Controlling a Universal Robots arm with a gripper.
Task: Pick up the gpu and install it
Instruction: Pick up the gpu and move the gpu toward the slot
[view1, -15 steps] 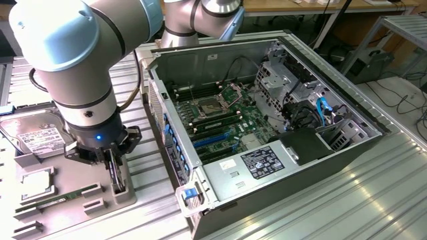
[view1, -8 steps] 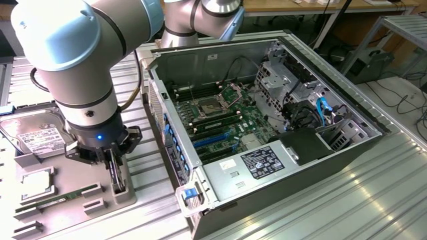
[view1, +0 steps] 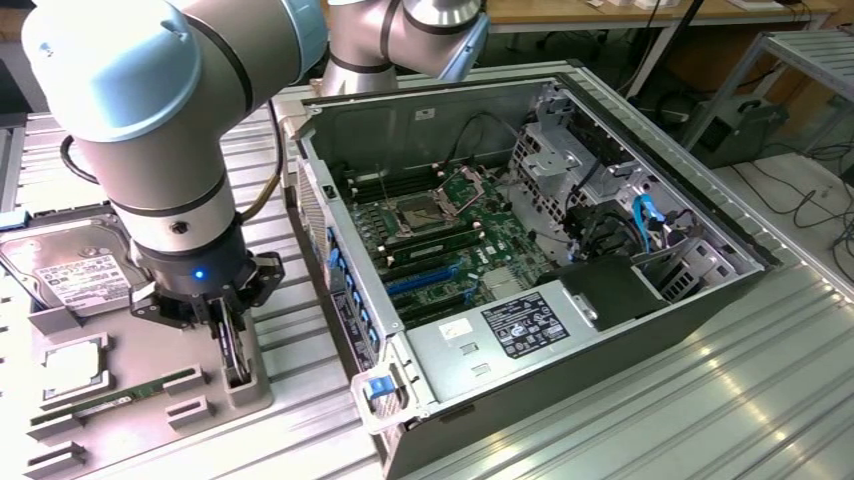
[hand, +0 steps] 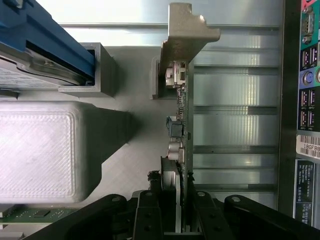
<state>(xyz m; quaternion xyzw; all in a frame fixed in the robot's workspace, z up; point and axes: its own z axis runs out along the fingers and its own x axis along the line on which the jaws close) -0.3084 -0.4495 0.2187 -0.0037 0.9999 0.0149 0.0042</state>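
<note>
The gpu (view1: 238, 362) stands on edge in a slot of the grey fixture plate (view1: 147, 440) at the exterior view's left, beside the open computer case (view1: 534, 250). My gripper (view1: 230, 335) reaches straight down over it. In the wrist view the gpu (hand: 181, 125) is seen edge-on as a thin dark card. Its pale metal bracket (hand: 187, 35) is at the far end, next to a grey slot post (hand: 157, 75). My gripper (hand: 177, 210) is shut on the gpu, with one black finger (hand: 150, 205) on each side of the card's near end.
A silver hard drive (view1: 74, 270) and a green memory stick (view1: 120, 400) lie on the same fixture plate. The case lies open, with its motherboard and blue slots (view1: 427, 275) exposed. In the wrist view a grey block (hand: 40, 150) sits close beside the card, and the case's port panel (hand: 307, 75) is on the other side.
</note>
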